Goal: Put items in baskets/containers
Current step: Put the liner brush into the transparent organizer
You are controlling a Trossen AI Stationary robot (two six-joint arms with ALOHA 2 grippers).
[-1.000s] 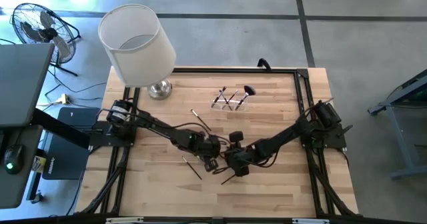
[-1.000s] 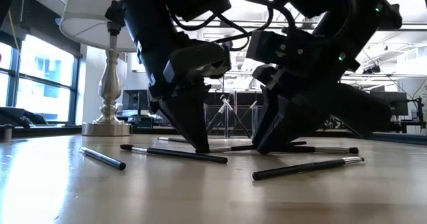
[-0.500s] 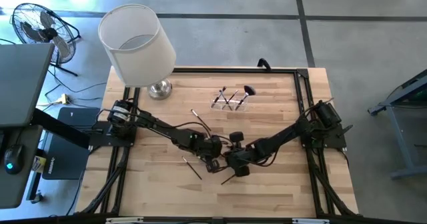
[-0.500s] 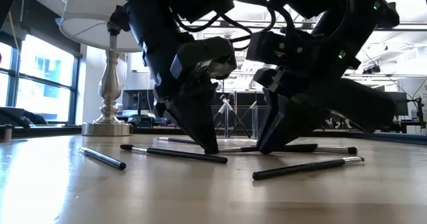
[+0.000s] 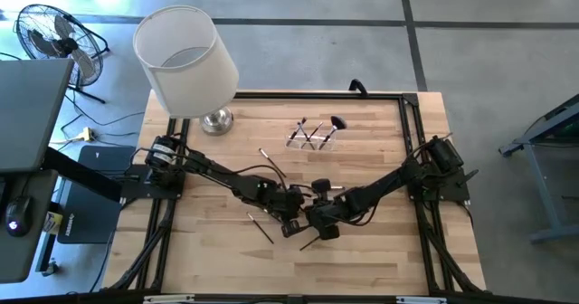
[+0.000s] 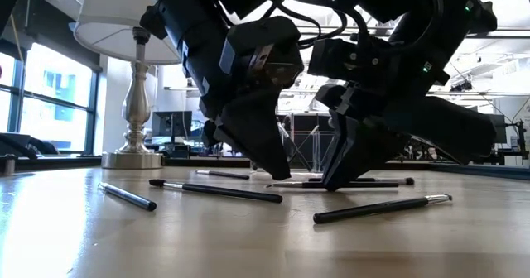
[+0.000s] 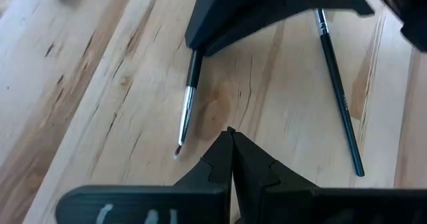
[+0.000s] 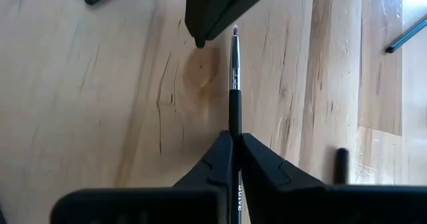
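Near the table's middle my right gripper is shut on a slim dark makeup brush with a silver ferrule. The brush's bristle tip points at my left gripper. That one is shut on nothing, its tips a little above the wood, close beside the right gripper. Several more brushes lie flat on the table: a long one, a short one and one nearer. The clear holder stands toward the far edge with some brushes standing in it. My right gripper pinches the brush's dark handle between its two fingers, a little behind the silver ferrule. The fingers slant down from the table's right side. The brush runs lengthwise through the gap between them. It lies level at table height; whether it rests on the wood I cannot tell.
A lamp with a big white shade and silver base stands at the far left corner. One brush lies left of the grippers, another just in front. A black frame edges the table.
My right gripper has shut on the brush's handle while staying in place. My left gripper, still shut, has tipped up, so its fingertips have lifted off the table and swung toward the right gripper.
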